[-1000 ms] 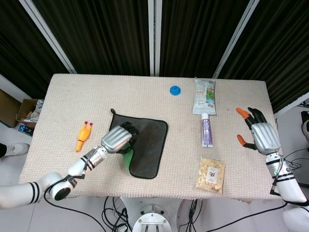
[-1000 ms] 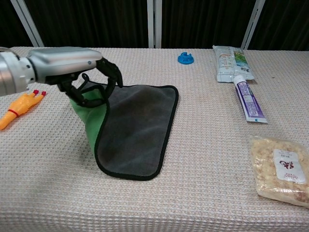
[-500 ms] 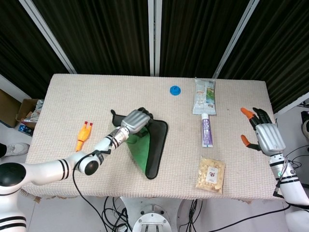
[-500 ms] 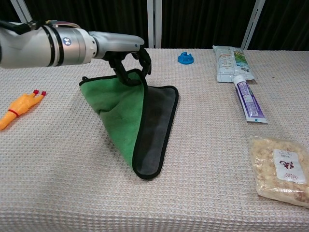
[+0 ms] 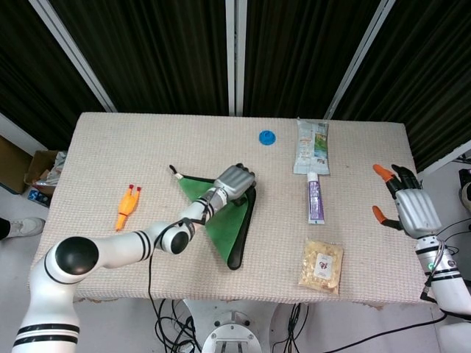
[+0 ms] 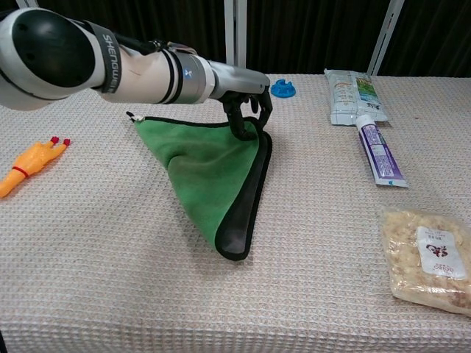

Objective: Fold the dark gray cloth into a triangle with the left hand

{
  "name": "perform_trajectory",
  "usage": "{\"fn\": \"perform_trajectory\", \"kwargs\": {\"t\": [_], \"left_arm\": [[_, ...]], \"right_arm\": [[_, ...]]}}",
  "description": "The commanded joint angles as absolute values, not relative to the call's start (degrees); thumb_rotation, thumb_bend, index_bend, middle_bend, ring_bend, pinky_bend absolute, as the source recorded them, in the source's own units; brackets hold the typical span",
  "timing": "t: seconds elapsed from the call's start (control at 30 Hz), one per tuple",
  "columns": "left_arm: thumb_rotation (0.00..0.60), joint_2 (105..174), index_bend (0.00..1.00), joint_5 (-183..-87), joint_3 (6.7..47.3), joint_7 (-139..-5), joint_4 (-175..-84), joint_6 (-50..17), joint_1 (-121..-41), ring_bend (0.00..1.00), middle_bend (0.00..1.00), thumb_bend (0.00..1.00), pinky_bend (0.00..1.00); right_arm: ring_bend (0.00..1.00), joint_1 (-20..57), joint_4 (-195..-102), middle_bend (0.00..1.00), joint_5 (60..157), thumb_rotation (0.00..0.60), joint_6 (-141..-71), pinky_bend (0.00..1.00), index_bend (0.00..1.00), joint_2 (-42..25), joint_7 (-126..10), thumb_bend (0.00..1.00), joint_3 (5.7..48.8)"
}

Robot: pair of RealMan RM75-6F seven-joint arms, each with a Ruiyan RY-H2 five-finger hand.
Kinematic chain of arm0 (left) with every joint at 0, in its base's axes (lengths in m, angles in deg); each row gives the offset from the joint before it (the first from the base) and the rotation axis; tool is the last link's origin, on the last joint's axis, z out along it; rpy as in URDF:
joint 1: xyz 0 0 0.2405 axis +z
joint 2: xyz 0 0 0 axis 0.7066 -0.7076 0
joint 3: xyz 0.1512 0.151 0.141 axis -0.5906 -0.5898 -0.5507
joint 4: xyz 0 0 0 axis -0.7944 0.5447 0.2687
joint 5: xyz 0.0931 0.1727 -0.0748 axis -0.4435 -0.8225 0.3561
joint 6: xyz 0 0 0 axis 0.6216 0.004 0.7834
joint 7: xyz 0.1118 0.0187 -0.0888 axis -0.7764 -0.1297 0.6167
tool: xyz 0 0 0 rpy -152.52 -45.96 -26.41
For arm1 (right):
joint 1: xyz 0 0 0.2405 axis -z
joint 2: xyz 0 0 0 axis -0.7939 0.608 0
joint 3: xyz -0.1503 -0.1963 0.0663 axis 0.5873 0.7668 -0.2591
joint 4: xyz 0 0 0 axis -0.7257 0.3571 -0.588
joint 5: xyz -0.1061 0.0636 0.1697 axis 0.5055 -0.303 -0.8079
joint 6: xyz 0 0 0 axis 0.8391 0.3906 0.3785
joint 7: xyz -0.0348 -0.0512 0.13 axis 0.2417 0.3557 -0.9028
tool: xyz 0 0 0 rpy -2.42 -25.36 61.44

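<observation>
- dark gray cloth [image 5: 221, 220] [image 6: 210, 173]: lies near the middle of the surface [image 5: 147, 140] [image 6: 309, 294], doubled over on a diagonal. the green underside faces up as a rough triangle; a strip of the gray face shows along the right edge, down to the near point.
- left robot hand [image 5: 235, 180] [image 6: 246, 114]: at the cloth's far right corner, fingers curled down and pinching the carried corner, which stands slightly lifted off the layer beneath.
- step in hand, as judged: the folding pass itself, with the carried corner arriving at the opposite corner but not yet laid down.
- next move, as judged: lower the corner so its edges meet the black binding below, let go, then perhaps press flat. the fold looks a little short on the right, so a small shift outward may be called for.
- right robot hand [image 5: 405, 206]: over the right edge of the surface, fingers spread, holding nothing.
- also on the surface: yellow rubber chicken [image 5: 128, 207] [image 6: 29, 165] to the left; blue cap [image 5: 266, 137] [image 6: 282, 89] at the back; toothpaste tube [image 5: 315, 197] [image 6: 379, 154] and snack bag [image 5: 321, 265] [image 6: 430, 257] to the right.
</observation>
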State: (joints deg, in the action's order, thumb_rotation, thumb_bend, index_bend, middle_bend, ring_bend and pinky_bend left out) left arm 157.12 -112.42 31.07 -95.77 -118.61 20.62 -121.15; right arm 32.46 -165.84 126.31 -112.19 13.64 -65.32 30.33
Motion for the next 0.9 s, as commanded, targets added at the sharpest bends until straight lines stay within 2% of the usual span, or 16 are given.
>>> {"fn": "perform_trajectory", "kwargs": {"t": [0.03, 0.5, 0.6, 0.67, 0.77, 0.9], "left_arm": [[0.600, 159.12, 0.62, -109.38, 29.91, -96.16, -115.70, 21.45, -123.34, 0.19, 0.24, 0.54, 0.14], [0.600, 163.39, 0.60, -99.38, 26.15, -99.09, -108.58, 21.32, -128.93, 0.18, 0.22, 0.54, 0.14], [0.600, 164.30, 0.46, -98.61, 25.47, -99.43, -107.39, 21.69, -129.41, 0.17, 0.19, 0.52, 0.14], [0.600, 165.00, 0.28, -98.45, 25.47, -99.25, -106.73, 20.84, -129.33, 0.15, 0.15, 0.41, 0.14], [0.600, 164.79, 0.20, -100.04, 26.11, -98.37, -107.60, 18.09, -128.28, 0.14, 0.11, 0.30, 0.14], [0.600, 160.96, 0.17, -104.72, 27.06, -96.71, -114.01, 11.89, -125.36, 0.14, 0.10, 0.27, 0.14]], "right_arm": [[0.00, 32.62, -165.66, 0.14, 126.18, 0.600, -112.12, 0.04, 0.10, 13.71, -65.49, 0.29, 30.36], [0.00, 32.87, -165.32, 0.14, 125.98, 0.600, -111.66, 0.04, 0.10, 13.77, -65.76, 0.29, 30.23], [0.00, 32.97, -165.40, 0.14, 125.83, 0.600, -111.65, 0.04, 0.10, 13.78, -65.63, 0.29, 30.20], [0.00, 33.10, -165.44, 0.14, 125.79, 0.600, -111.74, 0.04, 0.10, 13.80, -65.64, 0.29, 30.20], [0.00, 33.35, -165.47, 0.14, 125.85, 0.600, -112.02, 0.04, 0.10, 13.83, -65.72, 0.29, 30.21], [0.00, 33.64, -165.47, 0.13, 126.10, 0.600, -112.43, 0.04, 0.10, 13.89, -66.00, 0.29, 30.24]]}}
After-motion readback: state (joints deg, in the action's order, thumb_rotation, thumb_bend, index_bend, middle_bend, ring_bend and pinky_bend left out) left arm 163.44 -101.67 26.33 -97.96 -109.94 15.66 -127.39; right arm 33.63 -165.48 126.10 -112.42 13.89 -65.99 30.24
